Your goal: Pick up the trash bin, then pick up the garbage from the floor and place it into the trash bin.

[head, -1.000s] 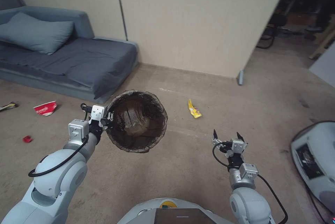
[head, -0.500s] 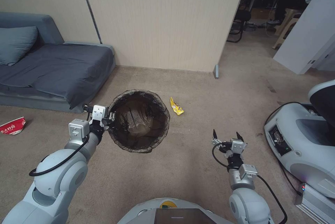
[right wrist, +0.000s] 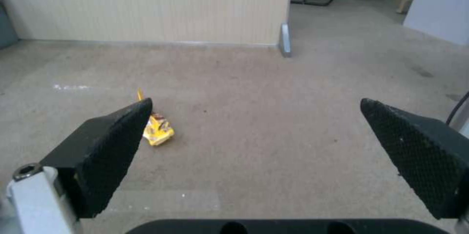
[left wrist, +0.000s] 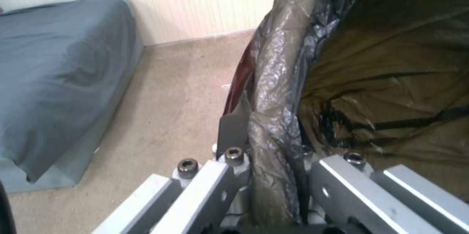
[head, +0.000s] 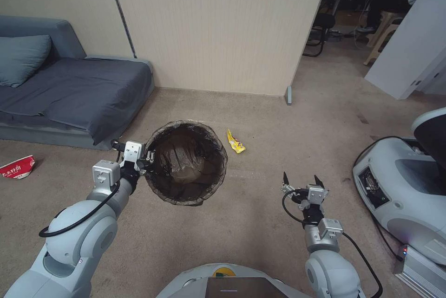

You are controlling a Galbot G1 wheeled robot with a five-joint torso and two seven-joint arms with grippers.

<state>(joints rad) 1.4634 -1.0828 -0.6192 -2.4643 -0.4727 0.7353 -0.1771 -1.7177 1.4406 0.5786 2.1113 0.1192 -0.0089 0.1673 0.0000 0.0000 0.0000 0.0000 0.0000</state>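
Your left pincer [head: 147, 158] is clamped on the rim of the trash bin [head: 186, 162], one finger outside the wall and one inside against the dark liner; the left wrist view shows the folded bag edge squeezed between the two metal fingers [left wrist: 233, 131]. The bin hangs off the floor [head: 260, 214] in front of your left shoulder, mouth up and tipped slightly toward you.

Your right pincer [head: 302, 181] hovers low over the carpet to the right of the bin, spread wide and holding nothing, with both black pads [right wrist: 112, 146] well apart in its wrist view.

What matters now is the yellow wrapper [head: 235, 142]. It lies flat on the floor just beyond the bin's right edge, ahead of the right pincer and off to its left. In the right wrist view the wrapper [right wrist: 155, 129] sits partly behind the pincer's left pad, so the opening is not yet centred on it. Its long axis runs roughly away from you, angled slightly, so the spread fingers would straddle its narrow width.

The right arm is clearly the free one and the nearer one for this piece. A red-and-white packet [head: 17, 167] lies far off to your left near the sofa [head: 69, 89], well apart from either pincer, so judge that as a later pickup.
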